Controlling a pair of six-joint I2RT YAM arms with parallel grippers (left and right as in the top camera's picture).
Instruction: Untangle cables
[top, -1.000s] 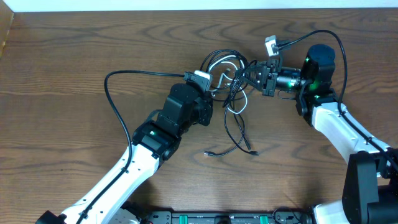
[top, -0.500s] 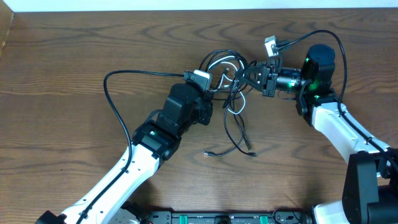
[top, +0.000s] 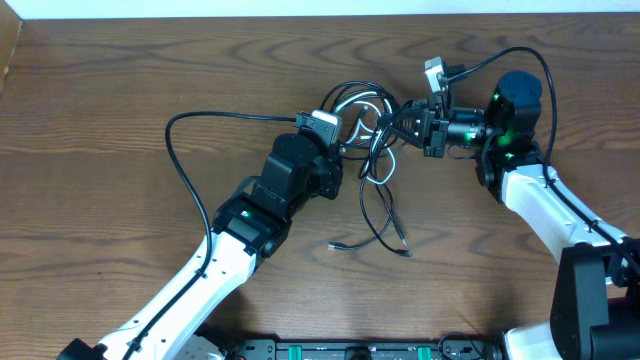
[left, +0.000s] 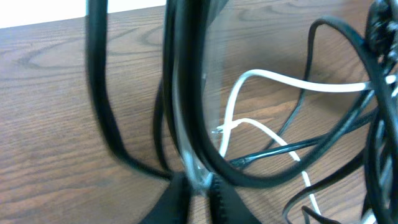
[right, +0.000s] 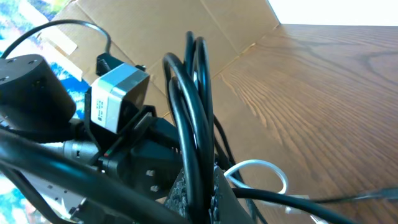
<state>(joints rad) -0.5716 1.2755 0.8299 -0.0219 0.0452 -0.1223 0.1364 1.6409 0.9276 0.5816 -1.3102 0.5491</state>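
1. My left gripper (top: 349, 150): fingers drawn together on black strands of the cables (top: 372, 148), at the left side of the tangle.
2. My right gripper (top: 398, 120): likewise clamped; in the wrist view several black strands rise upright from between its fingers (right: 214, 186).
3. Cables: one knotted bundle on the table (top: 120, 80), between both grippers. Loops spread toward the far edge; loose plug ends trail toward the near edge.
4. White cord (left: 280, 79): threaded among the black loops, just beside my left gripper.
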